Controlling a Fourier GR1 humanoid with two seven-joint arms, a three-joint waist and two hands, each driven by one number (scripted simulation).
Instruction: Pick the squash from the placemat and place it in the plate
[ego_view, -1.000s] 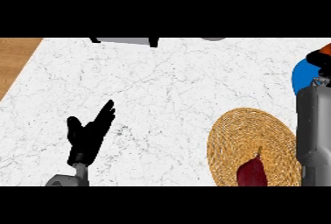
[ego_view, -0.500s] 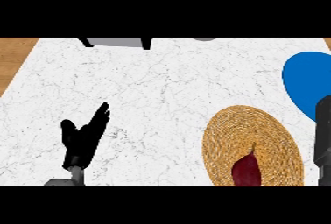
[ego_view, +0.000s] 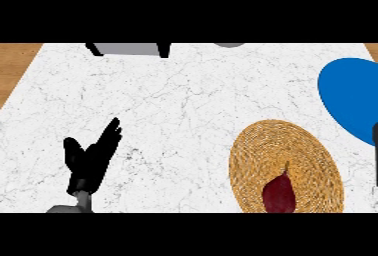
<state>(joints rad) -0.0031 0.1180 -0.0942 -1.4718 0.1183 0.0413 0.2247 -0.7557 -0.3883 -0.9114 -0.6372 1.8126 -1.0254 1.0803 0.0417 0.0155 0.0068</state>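
Note:
A dark red fruit (ego_view: 279, 192) with a thin stem lies on the near part of a round woven straw placemat (ego_view: 288, 145) at the lower right of the white marble counter. A blue plate (ego_view: 353, 97) sits beyond it at the right edge, partly cut off by the view. My left hand (ego_view: 90, 159) rests at the lower left, open with fingers straight and pointing up, far from the fruit. Of my right arm only a thin grey sliver of forearm (ego_view: 375, 160) shows at the right edge; the hand itself is out of view.
A grey object with black sides (ego_view: 129, 48) stands at the counter's far edge, with a small grey round thing (ego_view: 229, 44) to its right. Wooden floor (ego_view: 15, 65) shows past the counter's left edge.
My right forearm has drawn away to the right, uncovering the blue plate and the placemat's right side. The dark red fruit lies where it was. The left hand has kept its pose.

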